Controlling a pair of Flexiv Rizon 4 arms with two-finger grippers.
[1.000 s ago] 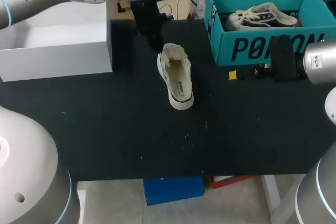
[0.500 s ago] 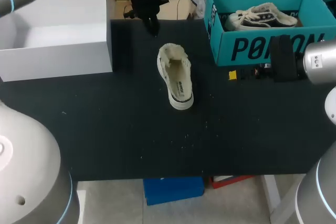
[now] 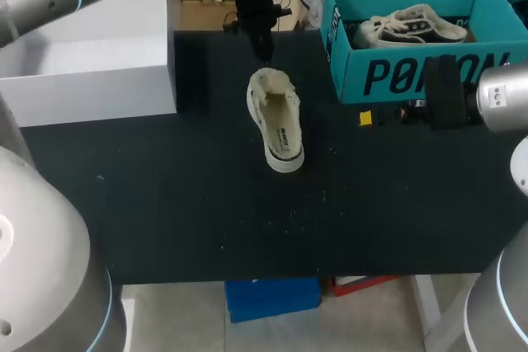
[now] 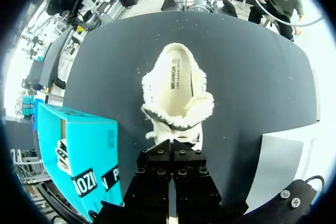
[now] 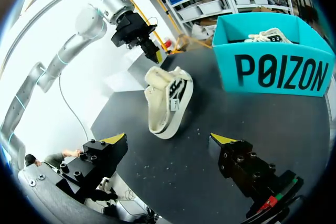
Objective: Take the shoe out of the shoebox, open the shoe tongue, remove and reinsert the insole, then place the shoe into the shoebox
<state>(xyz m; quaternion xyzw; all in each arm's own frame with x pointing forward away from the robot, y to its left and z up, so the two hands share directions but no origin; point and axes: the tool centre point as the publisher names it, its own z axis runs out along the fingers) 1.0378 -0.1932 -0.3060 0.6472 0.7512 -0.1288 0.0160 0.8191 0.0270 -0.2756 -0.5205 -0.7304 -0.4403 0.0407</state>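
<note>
Spotting the white shoe (image 3: pixel 278 121) upper centre on the worktop (image 3: pixel 165 204), left of the teal shoebox (image 3: pixel 396 76). Finding the left hand (image 3: pixel 266 53) clenched empty above it in frame, right hand (image 5: pixel 168 142) released at mid right.

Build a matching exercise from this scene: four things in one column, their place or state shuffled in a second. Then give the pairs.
Things:
1. white shoe
2. teal shoebox
3. left gripper
4. right gripper

Place or state:
A. open, holding nothing
B. holds another shoe
C. shut, near one end of the white shoe
D. on the black table, apart from both grippers

Pairs: 1-D, 2-B, 3-C, 4-A
</note>
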